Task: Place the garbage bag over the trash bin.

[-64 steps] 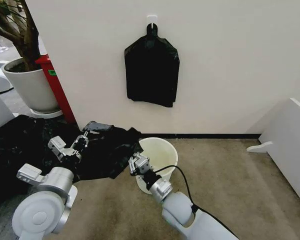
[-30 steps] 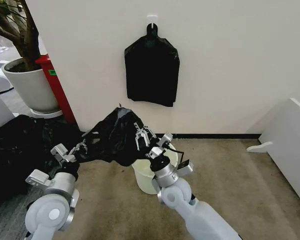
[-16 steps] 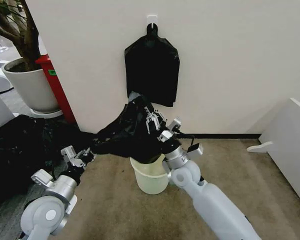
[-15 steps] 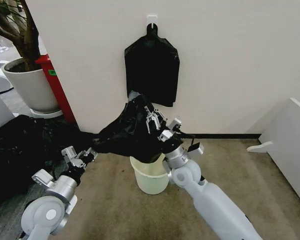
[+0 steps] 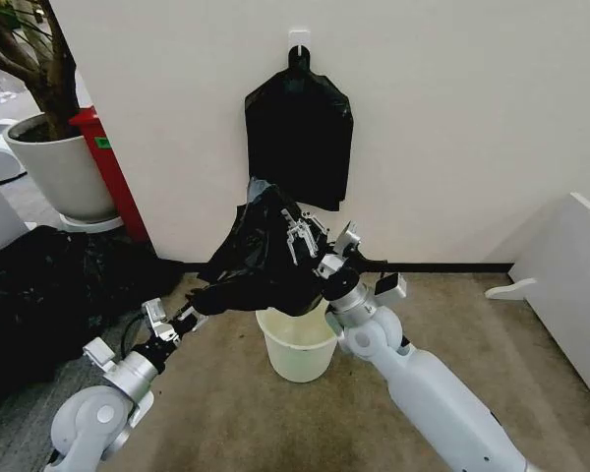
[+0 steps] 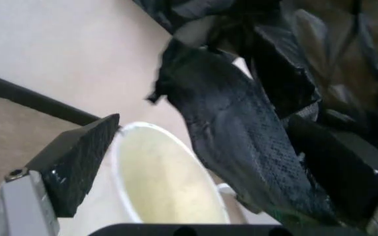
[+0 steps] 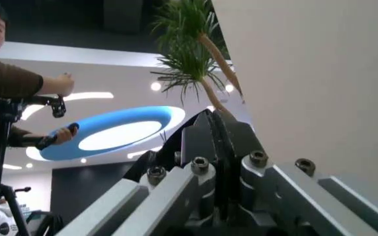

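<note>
The bag [image 5: 261, 261] hangs mid-frame above the bin [image 5: 297, 342], between both grippers: the right gripper [image 5: 297, 236] pinches its upper edge shut, the left gripper [image 5: 192, 313] is open at the lower-left corner. It looks light, floppy and slippery, best held at the hem. Folds hide the bag's mouth.

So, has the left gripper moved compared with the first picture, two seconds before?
Yes. The left gripper, open at the garbage bag, has shifted right toward the trash bin, away from the heap of black plastic it was over.
</note>
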Motion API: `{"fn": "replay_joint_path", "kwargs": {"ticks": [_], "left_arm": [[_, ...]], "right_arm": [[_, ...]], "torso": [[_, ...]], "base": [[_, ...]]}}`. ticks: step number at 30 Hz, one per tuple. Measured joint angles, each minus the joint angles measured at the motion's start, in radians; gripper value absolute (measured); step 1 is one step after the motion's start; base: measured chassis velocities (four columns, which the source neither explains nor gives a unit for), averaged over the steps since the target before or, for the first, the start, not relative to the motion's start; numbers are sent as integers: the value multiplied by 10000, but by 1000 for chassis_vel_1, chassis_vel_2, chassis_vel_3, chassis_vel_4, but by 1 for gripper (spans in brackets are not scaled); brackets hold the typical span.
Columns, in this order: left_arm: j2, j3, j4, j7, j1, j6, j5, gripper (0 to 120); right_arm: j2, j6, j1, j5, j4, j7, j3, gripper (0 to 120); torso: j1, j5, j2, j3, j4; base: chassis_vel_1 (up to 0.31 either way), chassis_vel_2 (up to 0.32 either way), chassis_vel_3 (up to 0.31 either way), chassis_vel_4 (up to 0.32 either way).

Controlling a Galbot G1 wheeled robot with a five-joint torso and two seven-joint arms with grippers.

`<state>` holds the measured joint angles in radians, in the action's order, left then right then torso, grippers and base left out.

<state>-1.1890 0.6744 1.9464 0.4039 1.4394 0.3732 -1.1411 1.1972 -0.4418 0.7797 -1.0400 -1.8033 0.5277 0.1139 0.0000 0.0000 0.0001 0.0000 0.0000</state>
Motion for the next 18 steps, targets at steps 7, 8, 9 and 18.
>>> {"fn": "replay_joint_path", "kwargs": {"ticks": [7, 8, 9, 18], "left_arm": [[-259, -46, -166, 871, 18, -52, -199, 94], [-286, -48, -192, 992, 18, -81, -258, 89], [-297, -49, -198, 1041, 18, -87, -282, 86], [-547, -109, -153, 1595, 59, -141, -449, 57]], "right_arm": [[-4, 40, -109, -11, 21, -5, 5, 0], [-7, 42, -121, -12, 20, -15, 3, 0], [-9, 43, -129, -11, 20, -28, -4, 0], [-10, 50, -196, -28, 4, -265, -118, 0]], "torso": [[0, 0, 0, 0, 1], [0, 0, 0, 0, 1], [0, 1, 0, 0, 1], [0, 1, 0, 0, 0]], "base": [[0, 0, 0, 0], [0, 0, 0, 0], [0, 0, 0, 0], [0, 0, 0, 0]]}}
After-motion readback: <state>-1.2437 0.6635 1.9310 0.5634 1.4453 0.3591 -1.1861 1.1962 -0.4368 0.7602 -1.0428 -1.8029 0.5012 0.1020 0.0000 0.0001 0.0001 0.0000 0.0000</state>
